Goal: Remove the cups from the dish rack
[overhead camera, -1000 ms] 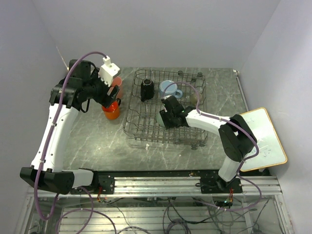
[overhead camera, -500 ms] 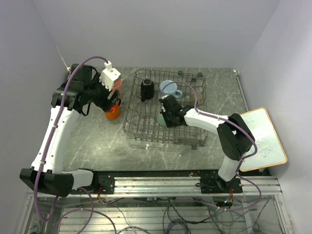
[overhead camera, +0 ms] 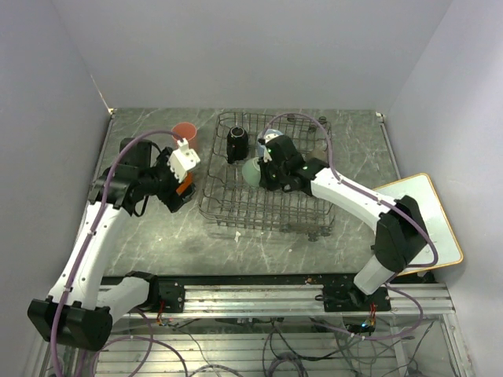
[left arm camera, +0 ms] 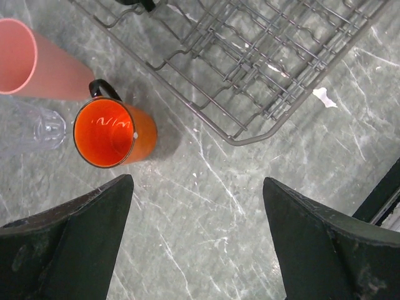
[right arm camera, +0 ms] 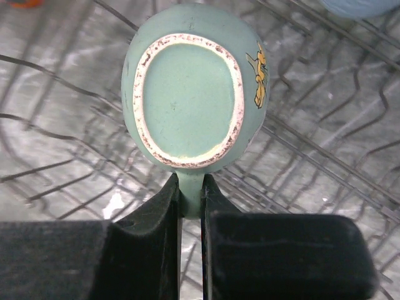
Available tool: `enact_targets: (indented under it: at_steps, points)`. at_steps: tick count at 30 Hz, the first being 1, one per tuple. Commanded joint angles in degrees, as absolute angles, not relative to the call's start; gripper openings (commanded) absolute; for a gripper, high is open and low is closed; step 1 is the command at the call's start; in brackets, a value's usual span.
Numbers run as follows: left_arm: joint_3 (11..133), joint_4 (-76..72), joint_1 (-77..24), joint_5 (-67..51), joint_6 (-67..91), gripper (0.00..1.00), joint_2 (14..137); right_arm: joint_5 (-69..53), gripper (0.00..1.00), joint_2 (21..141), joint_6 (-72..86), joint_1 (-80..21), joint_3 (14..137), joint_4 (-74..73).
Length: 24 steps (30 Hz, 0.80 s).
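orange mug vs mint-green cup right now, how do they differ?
The orange mug stands upright on the table beside the dish rack, mouth up. The mint-green cup is tipped over the rack, its base facing the right wrist camera. The mug is free, while the cup is pinched in the right gripper.

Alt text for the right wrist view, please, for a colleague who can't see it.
The right gripper is shut on a thin green part, likely the handle, of the mint-green cup, whose base faces the camera. The dish rack lies blurred behind it as grey wires, and an edge of the light-blue mug shows at top right.
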<state>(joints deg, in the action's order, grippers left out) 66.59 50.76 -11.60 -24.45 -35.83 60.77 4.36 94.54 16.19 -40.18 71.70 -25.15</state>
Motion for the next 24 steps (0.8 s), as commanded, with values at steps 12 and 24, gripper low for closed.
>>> enact_targets:
  at_steps: [12, 24]
  points:
    - [49.27, 27.00, -11.95, -37.58, -47.27, 0.92, 45.96, -29.68, 0.00, 85.74, 38.71, -43.32, 68.29, -4.84]
    - [47.20, 23.60, -11.95, -39.68, -54.05, 0.79, 35.80, -47.05, 0.00, 86.05, 60.69, -45.14, 59.29, 25.24]
